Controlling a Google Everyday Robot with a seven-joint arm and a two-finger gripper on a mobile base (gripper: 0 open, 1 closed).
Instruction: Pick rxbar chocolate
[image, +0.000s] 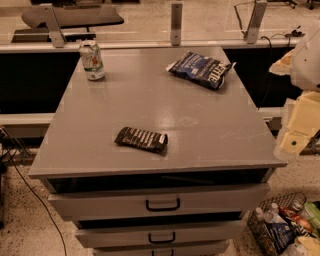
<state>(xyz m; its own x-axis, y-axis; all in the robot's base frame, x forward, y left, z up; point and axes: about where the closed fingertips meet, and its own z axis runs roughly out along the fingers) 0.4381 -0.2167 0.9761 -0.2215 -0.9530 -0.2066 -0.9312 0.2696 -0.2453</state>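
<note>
The rxbar chocolate (141, 139), a flat dark bar with white lettering, lies on the grey cabinet top (150, 95) near the front, slightly left of centre. My gripper (296, 134) hangs at the right edge of the view, beside the cabinet's right side and to the right of the bar. It is well apart from the bar and holds nothing that I can see.
A blue chip bag (201, 69) lies at the back right of the top. A white-green can (92, 60) stands at the back left. Drawers with black handles (163, 205) are below. A wire basket of items (282, 227) sits on the floor at the right.
</note>
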